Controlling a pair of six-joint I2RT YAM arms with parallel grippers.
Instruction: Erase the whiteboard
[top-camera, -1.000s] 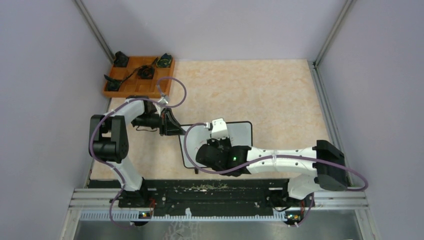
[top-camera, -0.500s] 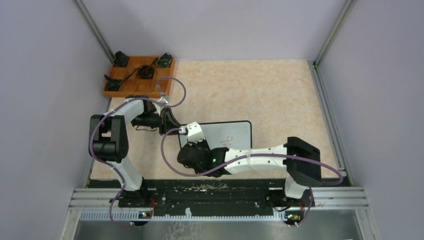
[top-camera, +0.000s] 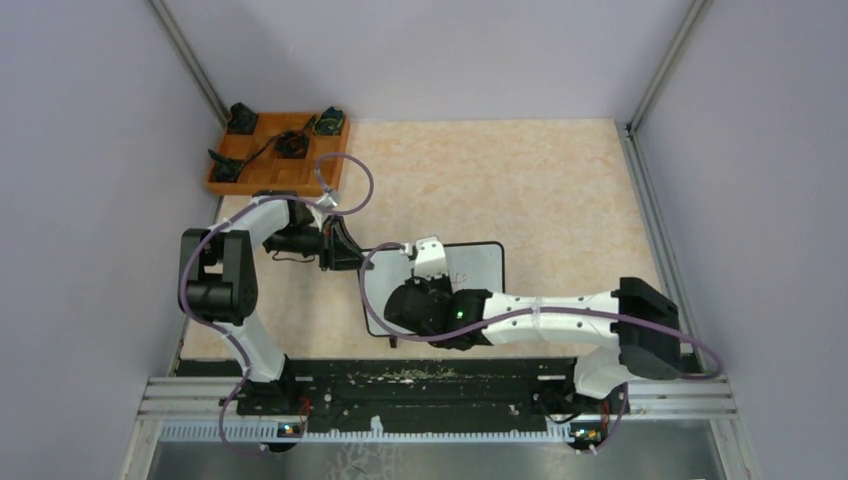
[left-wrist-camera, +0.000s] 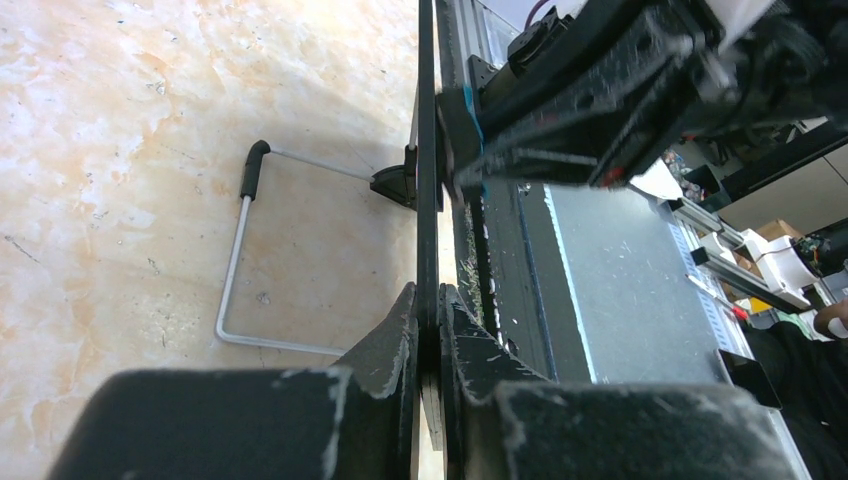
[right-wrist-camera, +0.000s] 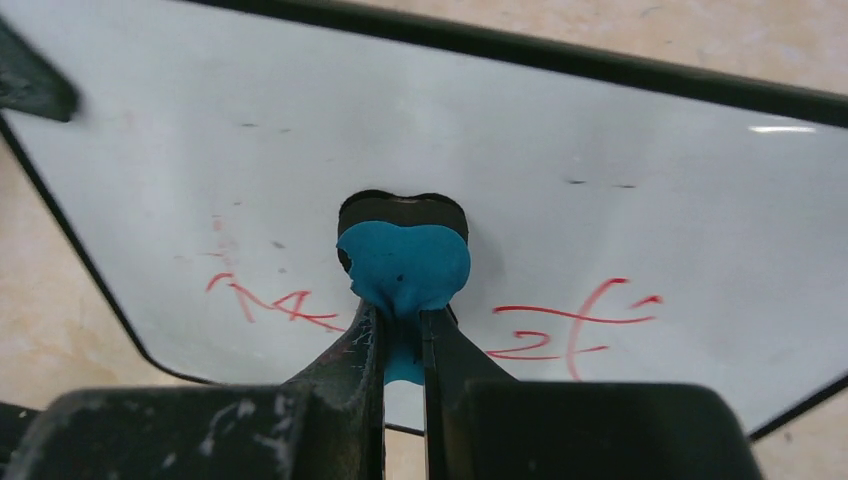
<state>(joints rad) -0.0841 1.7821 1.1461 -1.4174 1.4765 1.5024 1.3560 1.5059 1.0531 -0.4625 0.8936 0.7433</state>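
The whiteboard (right-wrist-camera: 250, 170) is glossy, its frame (right-wrist-camera: 600, 62) matt

Lavender walls (top-camera: 430, 55) closing in on three sides, beige marbled tabletop (top-camera: 560, 190) spreading between them, orange tray (top-camera: 268, 174) sitting at its far left corner, black rail (top-camera: 420, 385) running along the near edge.

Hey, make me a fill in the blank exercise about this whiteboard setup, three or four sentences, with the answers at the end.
1. The right gripper is shut on a ____ wiping pad.
2. The writing on the whiteboard is ____ in colour.
3. The left gripper is clamped on the thin black edge of the ____.
4. The orange tray sits at the table's far ____ corner.

Missing words: blue; red; whiteboard; left.
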